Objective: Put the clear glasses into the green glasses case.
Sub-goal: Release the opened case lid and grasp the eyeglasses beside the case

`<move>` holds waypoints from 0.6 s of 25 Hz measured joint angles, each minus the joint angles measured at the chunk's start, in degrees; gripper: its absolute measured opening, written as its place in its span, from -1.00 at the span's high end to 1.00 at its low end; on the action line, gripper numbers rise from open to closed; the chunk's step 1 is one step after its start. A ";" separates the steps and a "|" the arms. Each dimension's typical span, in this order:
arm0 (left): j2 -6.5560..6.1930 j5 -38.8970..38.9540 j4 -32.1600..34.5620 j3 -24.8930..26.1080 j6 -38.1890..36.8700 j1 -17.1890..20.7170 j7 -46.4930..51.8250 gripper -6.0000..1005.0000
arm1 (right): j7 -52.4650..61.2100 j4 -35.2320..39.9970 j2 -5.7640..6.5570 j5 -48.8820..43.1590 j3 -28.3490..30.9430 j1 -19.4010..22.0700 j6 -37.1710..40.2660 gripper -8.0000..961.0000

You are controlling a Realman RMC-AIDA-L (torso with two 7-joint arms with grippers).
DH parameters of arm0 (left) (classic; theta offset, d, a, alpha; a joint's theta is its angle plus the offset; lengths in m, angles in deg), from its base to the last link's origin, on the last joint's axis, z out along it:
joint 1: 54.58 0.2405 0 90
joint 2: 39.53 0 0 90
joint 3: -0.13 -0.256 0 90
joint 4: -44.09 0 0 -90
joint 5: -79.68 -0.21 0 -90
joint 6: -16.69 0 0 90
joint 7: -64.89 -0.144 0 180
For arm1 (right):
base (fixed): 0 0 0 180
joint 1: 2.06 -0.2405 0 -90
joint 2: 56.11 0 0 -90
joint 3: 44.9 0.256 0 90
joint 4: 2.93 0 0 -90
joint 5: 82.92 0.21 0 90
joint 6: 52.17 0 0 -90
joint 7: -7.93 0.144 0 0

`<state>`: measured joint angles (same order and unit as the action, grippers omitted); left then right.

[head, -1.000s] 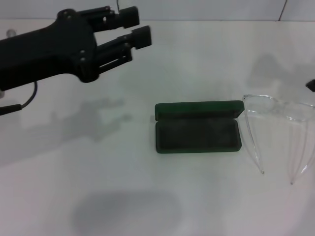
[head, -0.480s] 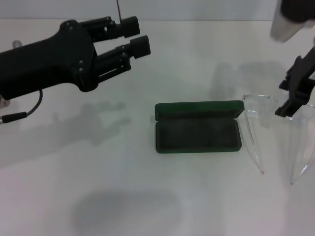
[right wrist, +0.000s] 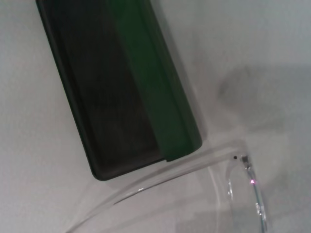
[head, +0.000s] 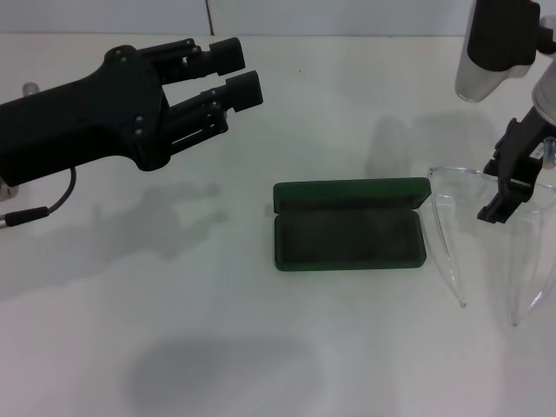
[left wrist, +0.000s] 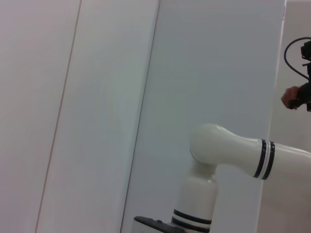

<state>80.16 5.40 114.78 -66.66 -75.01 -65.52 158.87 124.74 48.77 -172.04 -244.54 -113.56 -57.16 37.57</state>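
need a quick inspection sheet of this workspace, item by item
surface: white table, bare except for the job's things
green glasses case: open near the middle, lid up at the back, nothing inside
clear glasses: on the table on the case's right, temple arms unfolded toward the robot, one corner by the case's lid
clutter: nothing seen
left claw: open, raised over the far left of the table, away from the case
right claw: low over the front of the glasses; fingers not clear
cables: a dark cable hangs by the left arm
surroundings: pale wall panels behind the table
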 joint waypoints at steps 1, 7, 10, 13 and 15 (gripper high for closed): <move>0.00 0.07 -0.22 0.00 -0.01 0.01 -0.01 0.14 | 0.01 -0.23 0.00 0.00 -0.07 0.05 -0.17 -0.39; 0.02 0.24 -1.29 0.00 -0.05 0.01 -0.55 0.14 | 0.26 -2.26 0.00 -0.04 -0.26 0.08 -1.29 -0.38; 0.02 0.25 -1.70 0.00 -0.11 -0.04 -0.56 0.14 | 0.29 -2.88 0.00 -0.11 -0.29 0.14 -1.40 -0.31; 0.02 0.29 -1.84 0.00 -0.15 -0.02 -0.56 0.14 | 0.47 -2.78 0.00 -0.14 -0.31 0.36 -1.41 -0.14; 0.02 0.29 -1.85 -0.01 -0.22 0.12 -0.56 0.15 | 0.61 -2.51 0.00 -0.10 -0.30 0.46 -1.42 -0.02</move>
<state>80.17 5.69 112.93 -66.67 -75.23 -65.40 158.31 125.35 46.26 -172.04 -244.64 -113.86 -56.70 36.15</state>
